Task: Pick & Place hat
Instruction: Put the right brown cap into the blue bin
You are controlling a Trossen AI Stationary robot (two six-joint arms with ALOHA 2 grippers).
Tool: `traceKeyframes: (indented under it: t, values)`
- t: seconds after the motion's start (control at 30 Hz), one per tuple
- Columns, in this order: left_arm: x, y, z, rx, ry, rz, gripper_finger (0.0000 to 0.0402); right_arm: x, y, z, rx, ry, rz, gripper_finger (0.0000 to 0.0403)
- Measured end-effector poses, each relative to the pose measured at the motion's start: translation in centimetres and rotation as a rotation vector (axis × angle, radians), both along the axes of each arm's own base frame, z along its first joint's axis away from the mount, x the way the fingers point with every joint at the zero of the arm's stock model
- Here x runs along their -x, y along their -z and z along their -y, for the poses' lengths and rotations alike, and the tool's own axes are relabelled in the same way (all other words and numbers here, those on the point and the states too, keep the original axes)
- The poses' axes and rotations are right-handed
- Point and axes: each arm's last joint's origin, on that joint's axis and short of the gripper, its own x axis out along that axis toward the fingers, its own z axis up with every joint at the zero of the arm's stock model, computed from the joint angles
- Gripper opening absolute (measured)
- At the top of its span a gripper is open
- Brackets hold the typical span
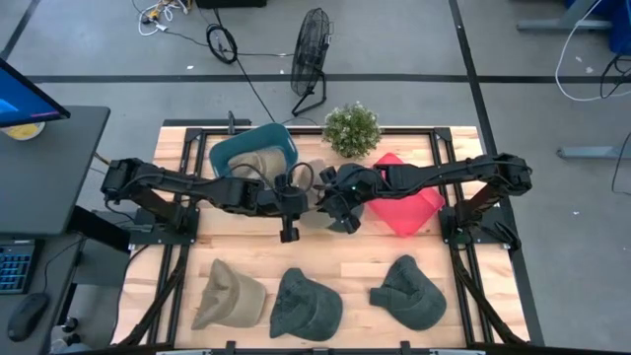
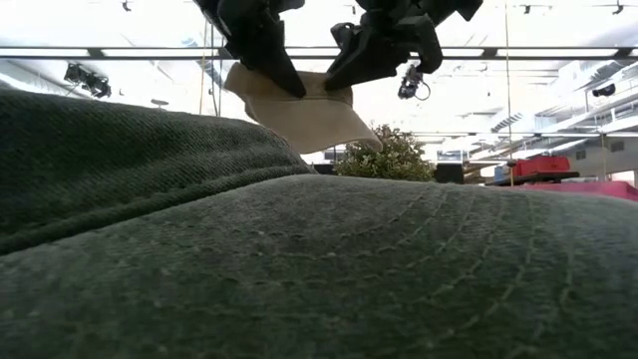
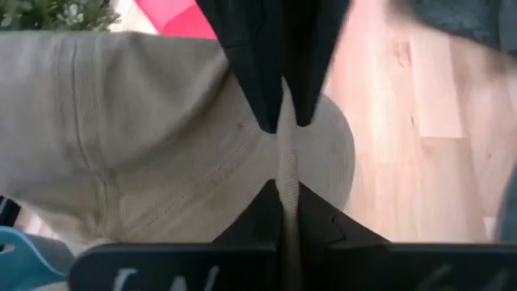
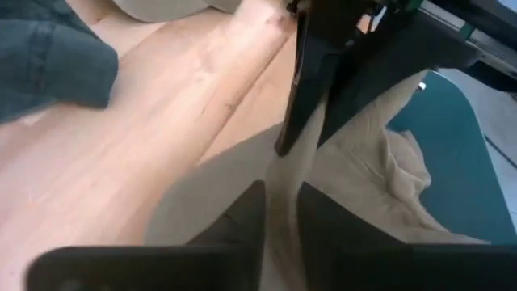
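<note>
A beige hat [image 1: 315,205] hangs above the table's middle between my two grippers, lifted clear in the low view [image 2: 304,110], its brim [image 2: 359,135] pointing down. My left gripper [image 1: 289,209] [image 3: 284,158] is shut on its left side. My right gripper [image 1: 340,209] [image 4: 281,171] is opening on its right side. Just behind stands a teal bin [image 1: 254,150] with another beige hat [image 1: 258,166] lying in it. Three more hats rest on the table's near part: beige [image 1: 229,296], dark green [image 1: 306,302] and dark green [image 1: 409,292]. My left gripper pinches a thin edge of the beige hat [image 3: 286,166] between its two fingers [image 3: 271,89], coming from the table's left. The hat's crown [image 3: 121,121] spreads to one side, over the table. My right gripper is letting go of the hat's opposite edge [image 4: 284,174], coming from the table's right. The cloth [image 4: 363,153] runs on past the fingers toward the teal bin [image 4: 452,153]; one layer or several, I cannot tell.
A red bin [image 1: 406,205] sits right of the grippers, and a potted plant [image 1: 352,128] stands at the far edge. In the low view a dark green hat [image 2: 319,269] fills the foreground. Bare wood lies between the grippers and the near row of hats.
</note>
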Motion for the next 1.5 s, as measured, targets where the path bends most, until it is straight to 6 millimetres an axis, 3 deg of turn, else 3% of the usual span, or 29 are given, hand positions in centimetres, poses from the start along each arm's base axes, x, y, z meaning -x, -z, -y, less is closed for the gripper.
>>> traceKeyframes:
  t: [0.17, 0.37, 0.63, 0.77, 1.0, 1.17, 1.5]
  values:
    - [0.4, 0.3, -0.3, 0.030, -0.105, -0.021, 0.0012, 0.0, 0.0, 0.0, 0.071, 0.077, 0.002, 0.0138]
    - [2.3, 0.0, -1.2, -0.062, -0.408, -0.040, 0.0008, 0.3, 0.3, -1.0, 0.137, 0.178, -0.038, 0.0193]
    - [5.4, -1.7, -2.2, -0.083, -0.770, 0.090, 0.0007, 1.2, 1.0, -2.2, 0.159, 0.265, -0.136, 0.0203]
    - [6.4, -1.6, -3.4, -0.054, -0.977, 0.168, 0.0015, 1.5, 1.2, -2.5, 0.136, 0.283, -0.167, 0.0198]
    - [7.2, 1.6, -6.3, -0.005, -1.232, 0.247, 0.0016, 1.7, 1.4, -2.6, 0.132, 0.286, -0.192, 0.0192]
    - [7.1, 4.2, -8.3, 0.044, -1.312, 0.360, 0.0017, 1.7, 1.4, -2.6, 0.122, 0.296, -0.191, 0.0192]
    - [7.3, 7.9, -10.0, 0.138, -1.248, 0.410, 0.0018, 1.6, 1.4, -2.7, 0.091, 0.272, -0.195, 0.0192]
